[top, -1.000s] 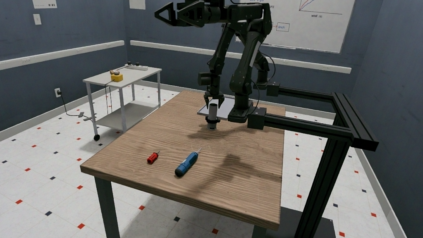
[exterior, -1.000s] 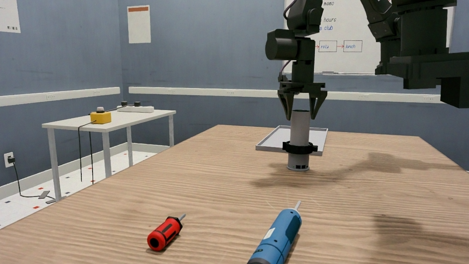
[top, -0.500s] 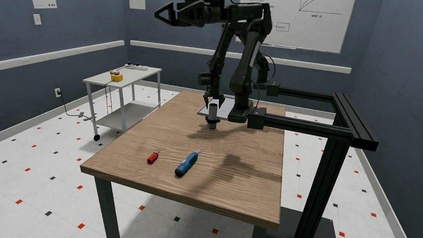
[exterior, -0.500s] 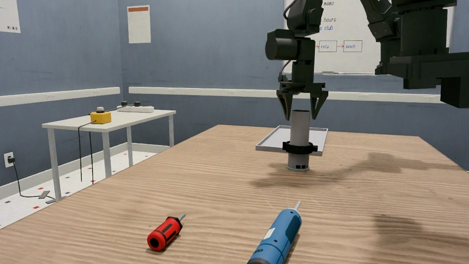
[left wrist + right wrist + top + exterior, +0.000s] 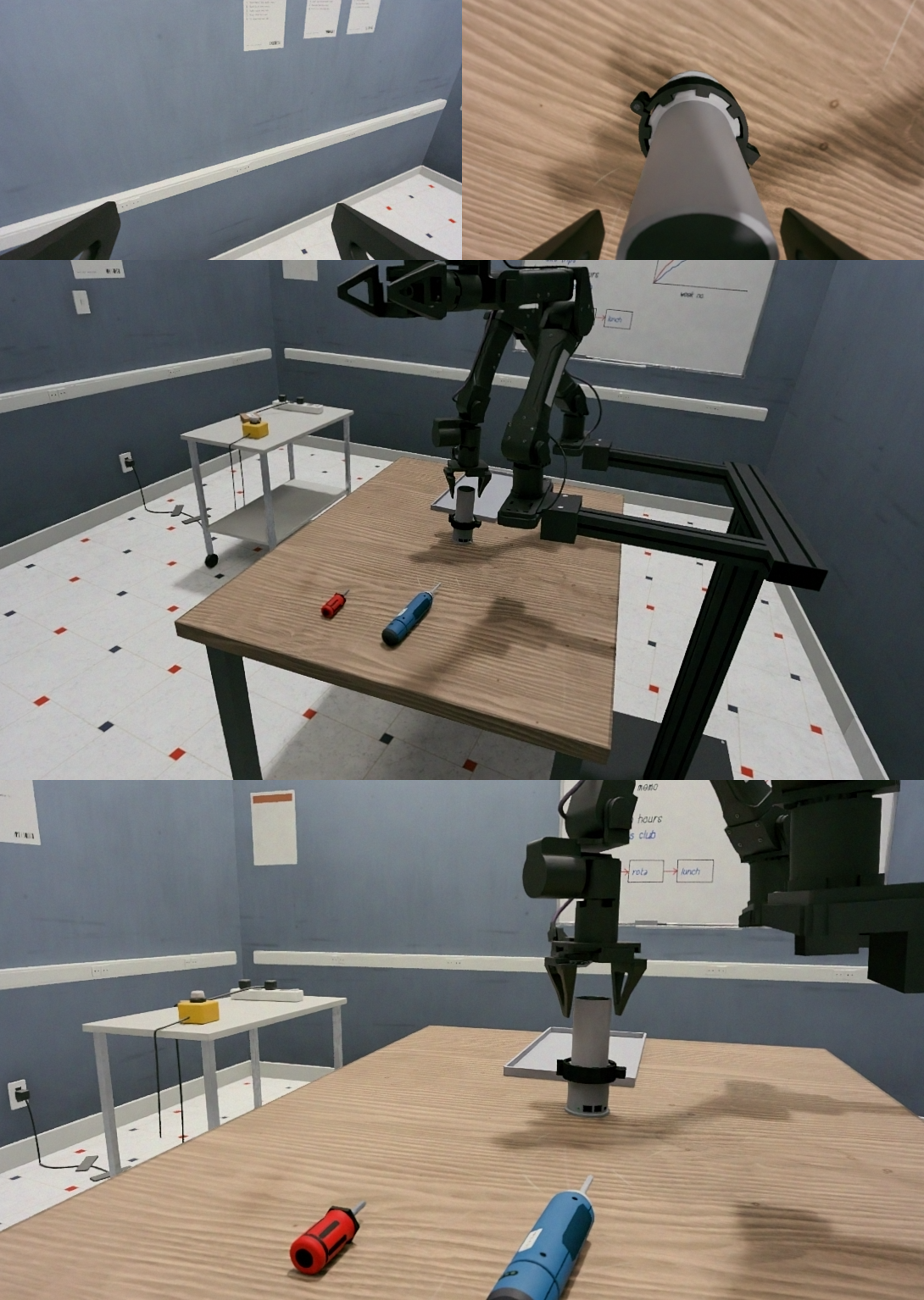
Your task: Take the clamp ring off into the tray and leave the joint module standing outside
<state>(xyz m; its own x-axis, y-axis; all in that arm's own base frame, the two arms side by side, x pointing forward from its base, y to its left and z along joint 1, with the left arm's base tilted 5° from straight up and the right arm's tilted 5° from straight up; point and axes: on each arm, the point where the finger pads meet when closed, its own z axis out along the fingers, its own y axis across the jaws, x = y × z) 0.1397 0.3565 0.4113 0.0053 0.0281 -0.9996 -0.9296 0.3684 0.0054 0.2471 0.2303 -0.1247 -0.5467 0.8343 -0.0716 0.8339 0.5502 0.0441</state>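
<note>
Blue-grey walls (image 5: 174, 330) (image 5: 387, 896) (image 5: 170, 93); white cart (image 5: 264, 494) (image 5: 209, 1083); speckled-tile floor (image 5: 84, 595) (image 5: 38, 1206) (image 5: 399, 221); whiteboard (image 5: 698, 330) (image 5: 685, 902) behind.
</note>
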